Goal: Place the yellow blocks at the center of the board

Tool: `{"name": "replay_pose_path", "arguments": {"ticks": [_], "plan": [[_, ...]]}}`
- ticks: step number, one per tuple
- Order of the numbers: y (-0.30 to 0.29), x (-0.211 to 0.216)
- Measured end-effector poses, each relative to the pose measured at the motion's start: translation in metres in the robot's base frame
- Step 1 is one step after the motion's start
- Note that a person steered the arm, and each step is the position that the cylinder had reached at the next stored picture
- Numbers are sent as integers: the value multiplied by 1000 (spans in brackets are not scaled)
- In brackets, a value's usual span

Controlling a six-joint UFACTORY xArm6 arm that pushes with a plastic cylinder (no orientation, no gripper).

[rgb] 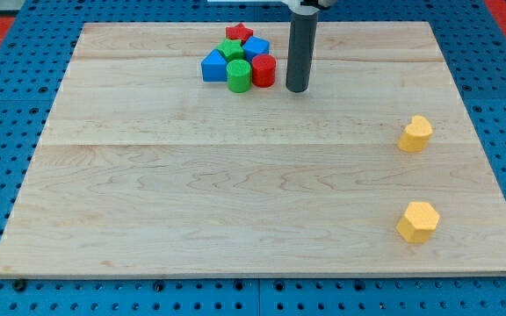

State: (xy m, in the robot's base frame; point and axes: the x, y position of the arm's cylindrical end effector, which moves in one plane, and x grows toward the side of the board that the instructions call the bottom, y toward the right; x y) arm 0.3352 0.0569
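Two yellow blocks lie near the view's right edge of the wooden board (235, 202). One yellow block (415, 133) is a rounded, heart-like shape at mid height. The other is a yellow hexagon (417, 221) lower down. My tip (297, 89) touches the board near the view's top, just right of a cluster of coloured blocks. It is far to the upper left of both yellow blocks.
The cluster near the view's top holds a red star (239, 33), a green block (233, 49), a blue block (256, 47), a blue block (213, 66), a green cylinder (239, 75) and a red cylinder (263, 69). A blue perforated table (7, 132) surrounds the board.
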Motion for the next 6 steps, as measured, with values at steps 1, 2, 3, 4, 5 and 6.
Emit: {"name": "replay_pose_path", "arguments": {"ticks": [1, 2, 3, 4, 5, 6], "plan": [[-18, 0], [8, 1], [37, 11], [84, 21], [106, 21], [130, 21]]}}
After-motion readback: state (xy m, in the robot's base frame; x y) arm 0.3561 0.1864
